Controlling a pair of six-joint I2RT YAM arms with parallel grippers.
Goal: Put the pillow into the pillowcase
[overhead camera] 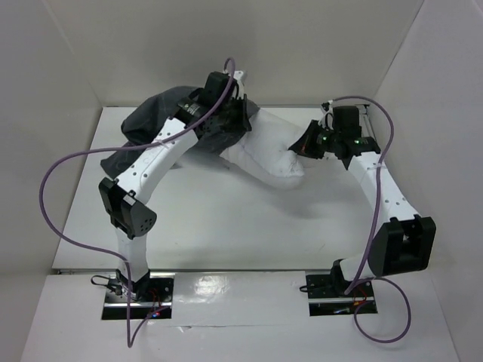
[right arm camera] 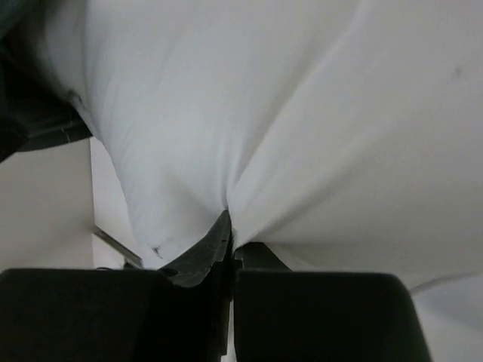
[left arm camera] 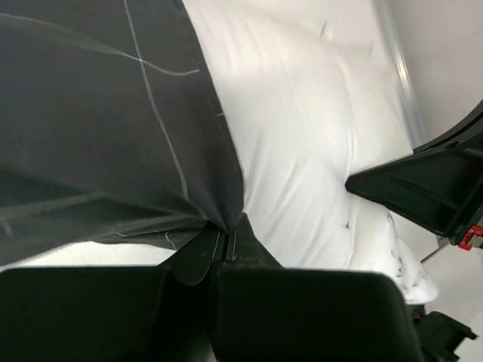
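Right wrist: pillow (right arm camera: 302, 113) in right tool (right arm camera: 229, 226)

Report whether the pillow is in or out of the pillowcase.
Mostly out: the pillow shows bare white beside the pillowcase, whose edge overlaps one end; how far inside, cannot tell.

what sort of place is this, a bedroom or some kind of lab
Most likely a robotics lab test cell, not a bedroom: a white table boxed in by plain white walls, with two white-and-black robot arms bolted at its near edge, trailing loose purple cables.
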